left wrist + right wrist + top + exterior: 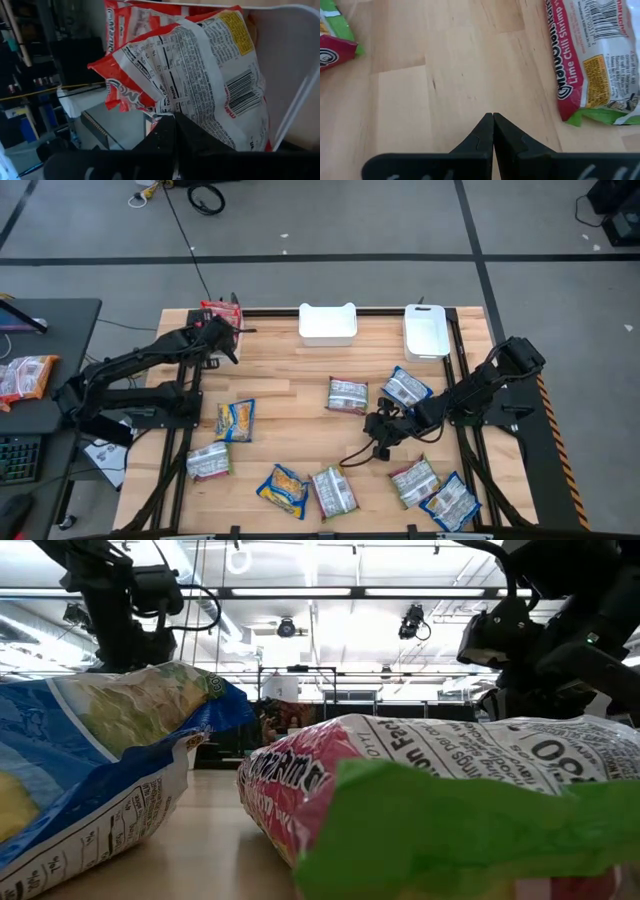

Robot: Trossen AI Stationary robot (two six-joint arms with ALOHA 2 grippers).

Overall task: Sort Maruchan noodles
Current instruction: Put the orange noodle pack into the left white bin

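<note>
Holding a red packet (200,75) in closed jaws over the far-left bin (295,65), left gripper (228,340) best opening low and square, right gripper (493,116) shut, empty above bare table (445,75) between lime packets (600,55).

Red-orange packets (221,313) stand bunched at the far left corner of the tabletop (290,370), crinkly, white backs w/ barcode showing. 8 more lie flat on the wood. 3 blue-yellow: left-middle (236,420), front-middle (283,488), front right corner (450,502). The other 5 are silvery w/ green-red ends: 2 mid-right (348,394), 1 front left (209,461), 1 front-middle (334,491), 1 front right (414,480).
</note>
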